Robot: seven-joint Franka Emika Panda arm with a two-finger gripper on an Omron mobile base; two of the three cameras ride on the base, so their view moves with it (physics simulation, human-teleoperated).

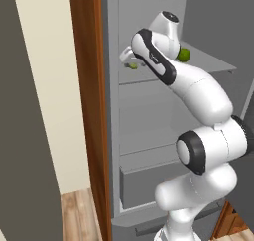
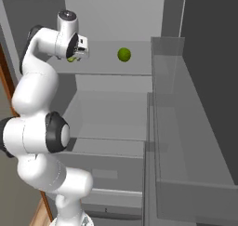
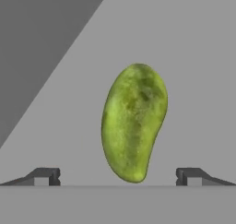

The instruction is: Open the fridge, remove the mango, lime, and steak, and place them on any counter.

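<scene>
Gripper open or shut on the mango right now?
Open. In the hand view the gripper has its fingertips spread wide on either side of the mango, neither touching it.

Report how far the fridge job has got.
Done: the fridge stands open. In hand: the gripper is open on the upper shelf, fingers either side of the mango, not yet closed on it. Left: grasp the mango and carry it out, then the lime, which lies further along that shelf. I cannot see the steak.

Two cameras look from behind the arm, left and right, into the open fridge (image 1: 149, 136), while the hand camera sits very close to the mango (image 3: 133, 121).
</scene>
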